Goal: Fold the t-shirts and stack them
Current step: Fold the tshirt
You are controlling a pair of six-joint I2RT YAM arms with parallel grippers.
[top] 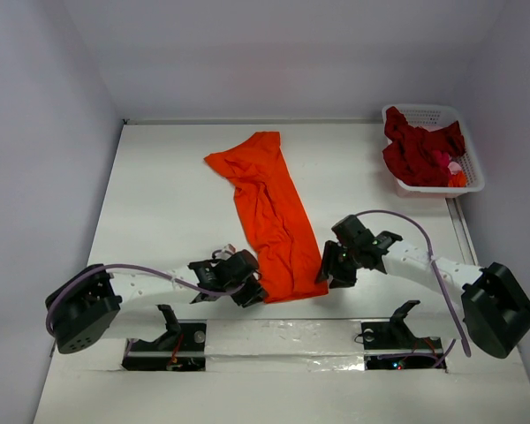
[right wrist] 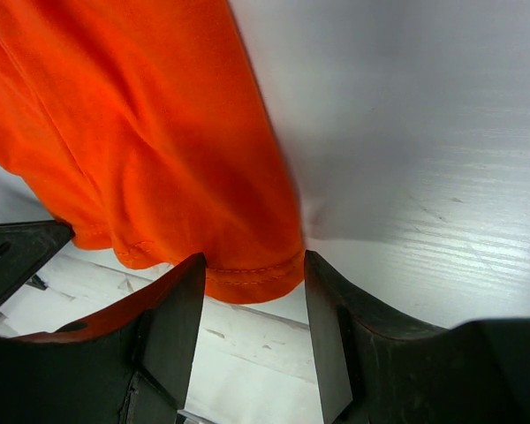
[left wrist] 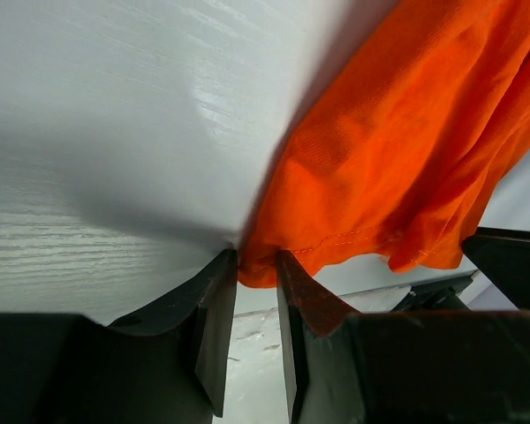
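Note:
The bright orange t-shirt [top: 269, 203] lies stretched lengthwise and wrinkled on the white table, its hem toward me. My left gripper [top: 254, 296] is at the hem's near left corner. In the left wrist view the gripper [left wrist: 254, 261] has its jaws nearly together, the orange corner [left wrist: 397, 150] between them, not yet pinched. My right gripper [top: 322, 274] is at the hem's right corner. In the right wrist view it [right wrist: 253, 265] is open, with the stitched hem of the shirt [right wrist: 159, 132] lying between its fingertips, not pinched. Dark red t-shirts [top: 415, 150] are heaped in the basket.
A white latticed basket [top: 473, 168] stands at the far right corner of the table [top: 168, 194]. Walls close in the table at the back and both sides. Two black mounts sit at the near edge by the arm bases.

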